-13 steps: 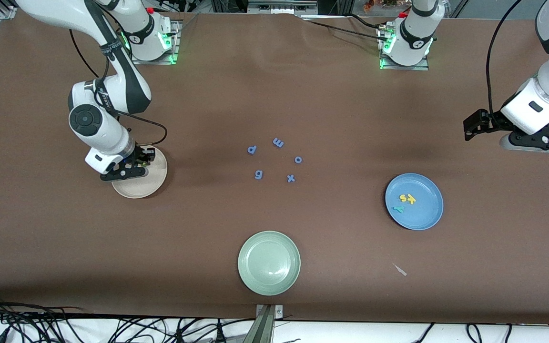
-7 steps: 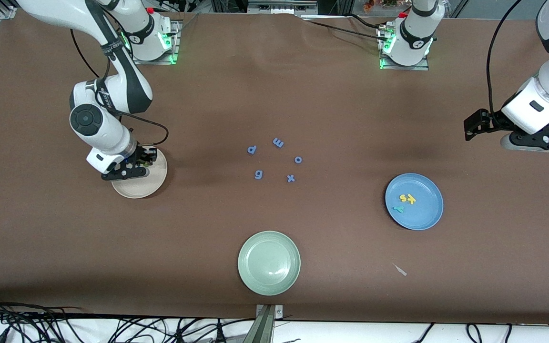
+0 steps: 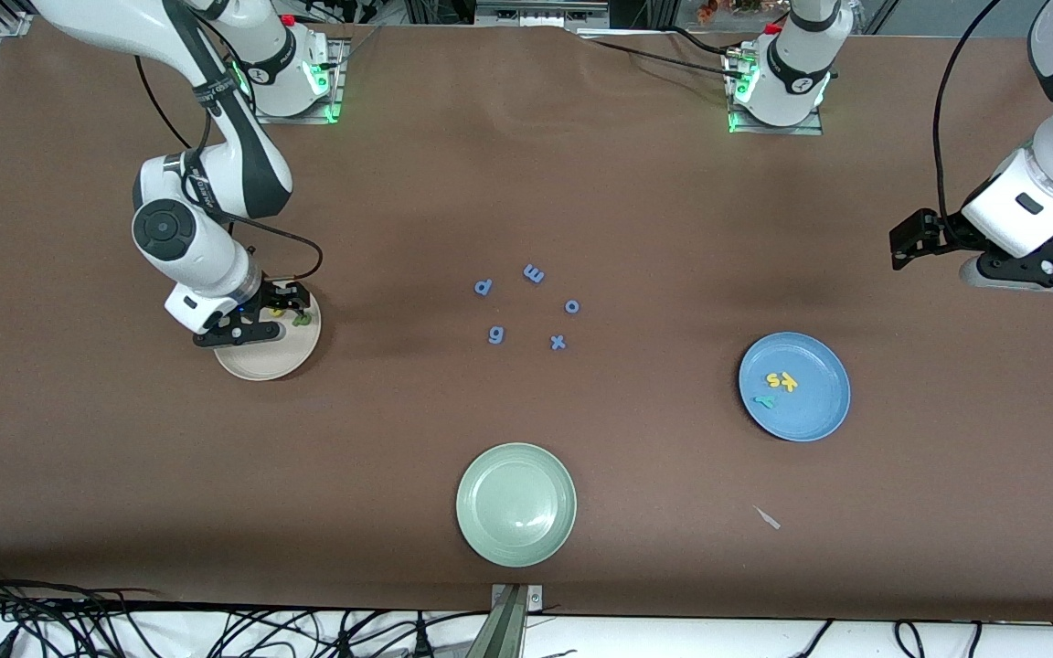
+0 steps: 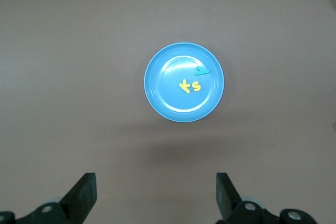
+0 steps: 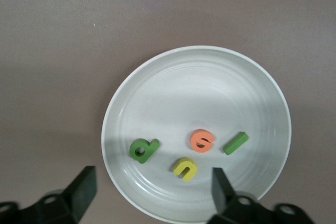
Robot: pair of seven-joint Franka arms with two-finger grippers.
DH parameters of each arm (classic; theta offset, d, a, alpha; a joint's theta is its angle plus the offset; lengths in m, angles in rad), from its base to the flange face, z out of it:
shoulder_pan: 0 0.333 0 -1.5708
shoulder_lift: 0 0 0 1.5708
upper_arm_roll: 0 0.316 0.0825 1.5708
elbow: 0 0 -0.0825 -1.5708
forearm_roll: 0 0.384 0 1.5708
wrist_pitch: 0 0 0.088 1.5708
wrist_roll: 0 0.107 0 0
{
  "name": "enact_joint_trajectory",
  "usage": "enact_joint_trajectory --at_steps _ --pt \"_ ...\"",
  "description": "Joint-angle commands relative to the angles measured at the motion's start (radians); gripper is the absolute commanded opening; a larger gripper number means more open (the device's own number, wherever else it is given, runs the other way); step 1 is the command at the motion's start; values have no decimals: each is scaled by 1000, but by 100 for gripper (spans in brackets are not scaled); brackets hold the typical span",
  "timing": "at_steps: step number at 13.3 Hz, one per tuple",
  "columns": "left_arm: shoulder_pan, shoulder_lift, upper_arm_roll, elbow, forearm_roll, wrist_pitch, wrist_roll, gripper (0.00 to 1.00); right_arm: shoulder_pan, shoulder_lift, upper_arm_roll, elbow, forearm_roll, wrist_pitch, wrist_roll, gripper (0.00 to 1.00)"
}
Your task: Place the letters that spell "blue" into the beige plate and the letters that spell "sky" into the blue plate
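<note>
My right gripper (image 5: pixel 152 190) (image 3: pixel 287 309) hangs open just above the beige plate (image 5: pixel 199 93) (image 3: pixel 257 364), holding nothing. In the plate lie the green "b" (image 5: pixel 143 149), orange "e" (image 5: pixel 202 140), yellow "u" (image 5: pixel 185 168) and dark green "l" (image 5: pixel 235 143). The blue plate (image 3: pixel 810 411) (image 4: pixel 168 98) holds the yellow "s" (image 4: pixel 196 85), yellow "k" (image 4: pixel 185 86) and teal "y" (image 4: pixel 202 70). My left gripper (image 4: pixel 155 195) (image 3: pixel 1025 270) waits open and empty, high over the table at the left arm's end, apart from the blue plate.
A pale green plate (image 3: pixel 515 504) sits near the front edge at mid-table. Blue letters p (image 3: pixel 483 287), m (image 3: pixel 534 273), o (image 3: pixel 572 306), g (image 3: pixel 495 335) and x (image 3: pixel 558 343) lie loose in the middle. A small pale scrap (image 3: pixel 767 517) lies nearer the camera than the blue plate.
My right gripper has opened over the beige plate, and the green "b" now lies on the plate beside its fingers. The left arm has not moved.
</note>
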Motion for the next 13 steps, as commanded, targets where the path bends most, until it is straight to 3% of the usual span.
enact_joint_trajectory --at_steps 1,3,7,9,13 --pt "3 11 -2 28 -16 -22 -1 100 1 -29 4 23 19 -22 -4 100" --pt "3 11 -2 28 -16 -22 -1 100 1 -75 32 84 52 -158 5 100" --pt "-6 11 -2 33 -14 -23 -3 100 1 -149 46 330 66 -560 -4 100" --pt "-6 11 -2 33 -14 -23 -3 100 1 -207 38 388 68 -646 -27 100" --pt "-8 11 -4 33 -14 -23 -3 100 1 -324 -57 395 71 -737 -44 100"
